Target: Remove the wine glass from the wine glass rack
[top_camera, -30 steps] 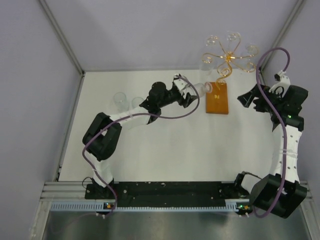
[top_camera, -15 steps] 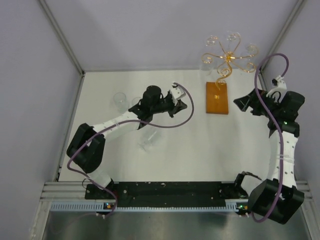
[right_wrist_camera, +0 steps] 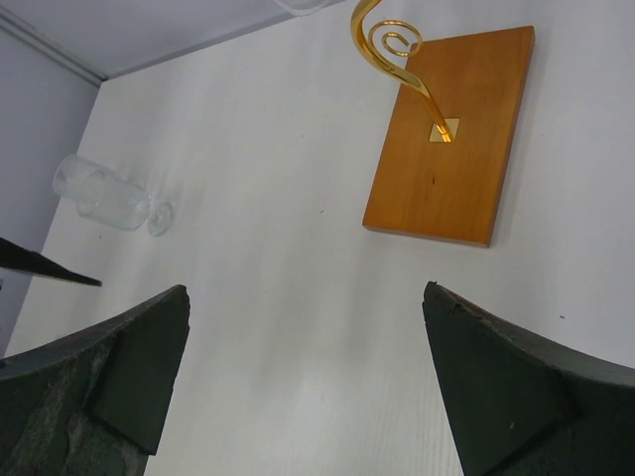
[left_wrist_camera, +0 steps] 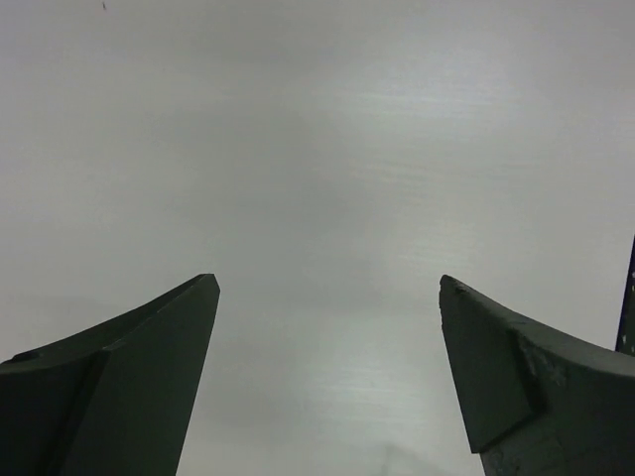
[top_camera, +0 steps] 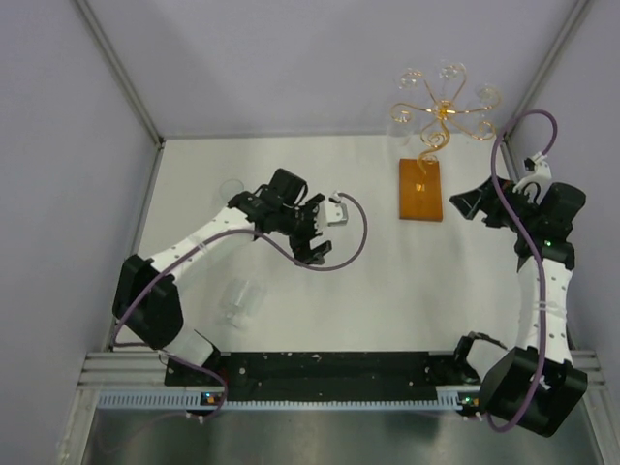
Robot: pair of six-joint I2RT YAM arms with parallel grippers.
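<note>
A: How do we find the left gripper (top_camera: 312, 237)?

B: Its fingers stand wide apart with nothing between them. In its wrist view we see only the bare white table (left_wrist_camera: 327, 129).

A: And the right gripper (top_camera: 470, 205)?

B: It is just as wide and also empty. It points left at the flat orange-brown wooden base (top_camera: 420, 190), near it but not touching.

A: How are our arms posed?

B: The left arm bends out at the left edge. Its forearm reaches right over the middle-left of the table, with the wrist turned towards the near side. The right arm rises along the right edge and leans left.

A: Where is the clear wine glass (top_camera: 237, 302)?

B: It is off the stand, on the table at the near left and well apart from both grippers. It looks faint, and we cannot tell exactly how it lies. The gold wire rack with curled scroll arms (top_camera: 441, 111) stands at the far right, with other glasses (top_camera: 449, 70) hanging from its arms. Two more glasses (right_wrist_camera: 99, 193) lie at the far left.

A: What has changed?

B: A second ago our left gripper was just left of the wooden base, close to the rack. It has since swung left and nearer. Half a second ago the glass was closer to the middle. The right arm has barely shifted.
</note>
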